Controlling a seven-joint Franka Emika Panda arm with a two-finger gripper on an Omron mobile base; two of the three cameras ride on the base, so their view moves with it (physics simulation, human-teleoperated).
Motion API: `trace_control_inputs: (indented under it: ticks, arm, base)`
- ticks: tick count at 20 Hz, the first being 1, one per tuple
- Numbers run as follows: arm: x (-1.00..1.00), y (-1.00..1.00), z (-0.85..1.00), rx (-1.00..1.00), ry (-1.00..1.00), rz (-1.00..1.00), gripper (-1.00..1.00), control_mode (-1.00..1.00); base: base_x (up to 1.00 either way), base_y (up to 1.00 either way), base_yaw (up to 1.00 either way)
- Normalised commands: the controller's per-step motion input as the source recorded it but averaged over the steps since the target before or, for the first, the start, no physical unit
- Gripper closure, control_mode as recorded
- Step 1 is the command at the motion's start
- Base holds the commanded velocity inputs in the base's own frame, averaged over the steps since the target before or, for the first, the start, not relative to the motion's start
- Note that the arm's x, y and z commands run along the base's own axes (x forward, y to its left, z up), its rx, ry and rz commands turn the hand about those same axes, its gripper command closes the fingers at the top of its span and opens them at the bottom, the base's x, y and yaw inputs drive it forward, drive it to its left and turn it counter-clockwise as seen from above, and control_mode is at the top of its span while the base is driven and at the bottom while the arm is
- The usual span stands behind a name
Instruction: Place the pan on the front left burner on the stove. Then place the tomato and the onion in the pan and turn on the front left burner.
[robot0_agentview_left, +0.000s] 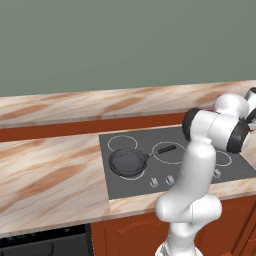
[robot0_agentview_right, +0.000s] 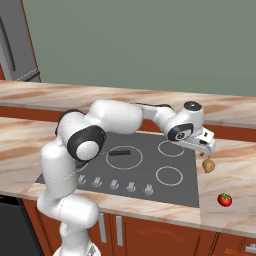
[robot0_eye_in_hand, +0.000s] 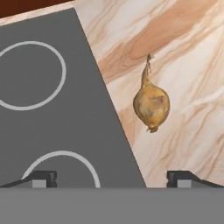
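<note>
The pan (robot0_agentview_left: 128, 162) sits on the front left burner (robot0_agentview_left: 131, 162) of the stove (robot0_agentview_right: 150, 170), its handle pointing toward the stove's middle. The gripper (robot0_agentview_right: 206, 151) hangs over the counter (robot0_eye_in_hand: 183, 57) just past the stove's right edge, jaws fully apart and holding nothing. The onion (robot0_eye_in_hand: 151, 104) lies on the counter below it, near that edge. The tomato (robot0_agentview_right: 225, 200) rests nearer the counter's front edge.

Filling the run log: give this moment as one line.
pan: on front left burner | fingers: open, above onion | onion: on counter beside stove | tomato: on counter
</note>
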Motion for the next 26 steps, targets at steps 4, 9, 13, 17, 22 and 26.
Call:
trace_control_inputs:
  ticks: [4,9,13,17,22,26]
  arm:
    - [0.0,-0.39,-0.11,-0.01,-0.04,-0.08,-1.0,-1.0]
    - [0.0,-0.35,-0.09,0.0,-0.01,-0.08,-1.0,-1.0]
    - [0.0,-0.25,-0.11,0.0,0.0,-0.05,-1.0,-1.0]
    - [0.0,-0.14,-0.15,0.0,0.0,0.0,-1.0,-1.0]
    - [0.0,-0.06,-0.16,0.0,-0.01,0.0,-1.0,-1.0]
    - [0.0,-0.01,-0.18,0.0,-0.02,0.0,-1.0,-1.0]
  base:
    - [0.0,0.0,0.0]
    - [0.0,0.0,0.0]
    - [0.0,0.0,0.0]
    - [0.0,0.0,0.0]
    - [0.0,0.0,0.0]
    - [0.0,0.0,0.0]
